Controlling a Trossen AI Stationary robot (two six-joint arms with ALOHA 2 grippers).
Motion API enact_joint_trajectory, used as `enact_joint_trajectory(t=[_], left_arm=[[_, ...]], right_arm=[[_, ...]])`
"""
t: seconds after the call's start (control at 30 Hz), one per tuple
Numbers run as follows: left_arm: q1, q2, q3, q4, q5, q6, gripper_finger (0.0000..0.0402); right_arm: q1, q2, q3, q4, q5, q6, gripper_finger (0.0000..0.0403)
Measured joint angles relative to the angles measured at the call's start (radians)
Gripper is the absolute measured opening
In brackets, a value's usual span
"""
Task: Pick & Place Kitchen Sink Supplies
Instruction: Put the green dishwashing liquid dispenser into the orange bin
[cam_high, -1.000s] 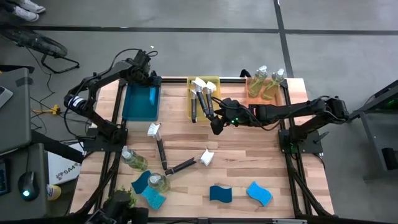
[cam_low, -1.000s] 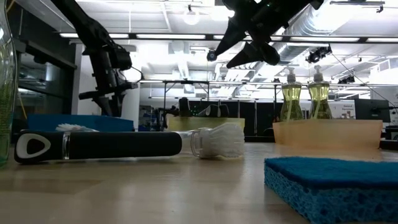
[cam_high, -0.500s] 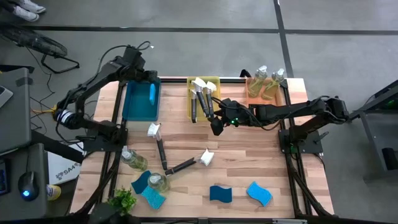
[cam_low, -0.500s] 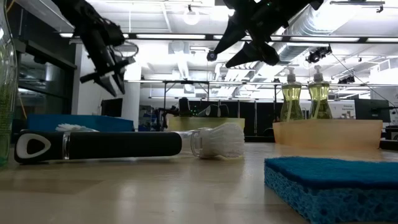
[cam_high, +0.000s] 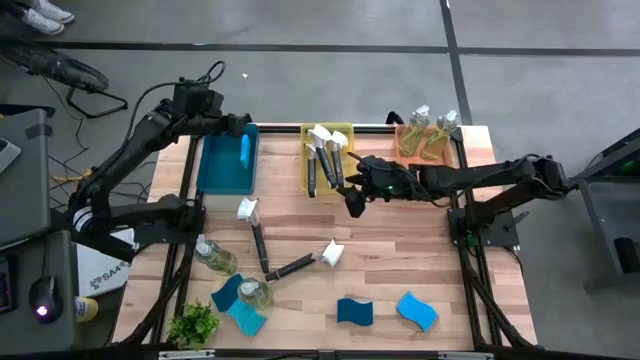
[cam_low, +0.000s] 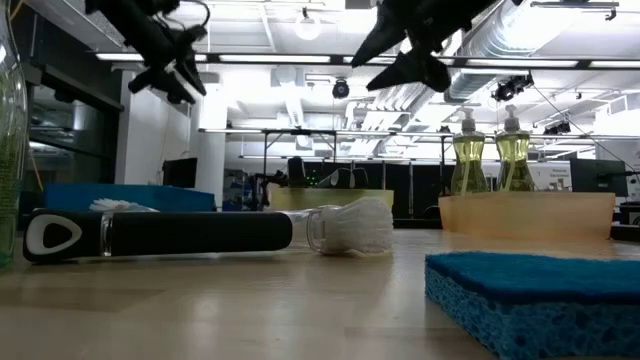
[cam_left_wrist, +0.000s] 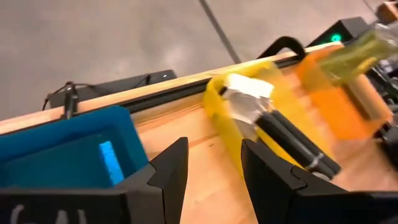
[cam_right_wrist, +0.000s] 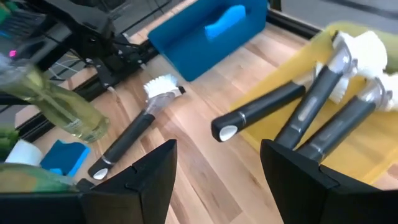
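Lying nearest along the bench's (cam_high: 400, 255) front edge are blue sponges (cam_high: 354, 311), two bottles (cam_high: 214, 257) and two loose dish brushes (cam_high: 253, 232). Farther back, the right pincer (cam_high: 354, 207) hovers released beside the yellow tray (cam_high: 346, 131) of brushes. Farthest, the left pincer (cam_high: 243, 123) hangs released over the blue bin's (cam_high: 215, 165) rear edge; one sponge lies inside.

No readable text, label, brand, number or sign on the bench: nothing legible on table, trays, bottles, brushes or arms.
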Motion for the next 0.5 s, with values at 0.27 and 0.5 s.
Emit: enact_joint_trajectory(t=[0.27, 0.5], left_arm=[[-0.168, -0.074, 0.0, -0.015, -0.022, -0.06, 0.0145], [-0.303, -0.142, 0.0, -0.13, -0.098, -0.135, 0.0145]], right_arm=[[0.0, -0.09, 0.0, -0.043, -0.025, -0.033, 0.0224], [0.0, -0.161, 0.0, -0.146, -0.031, -0.033, 0.0224]])
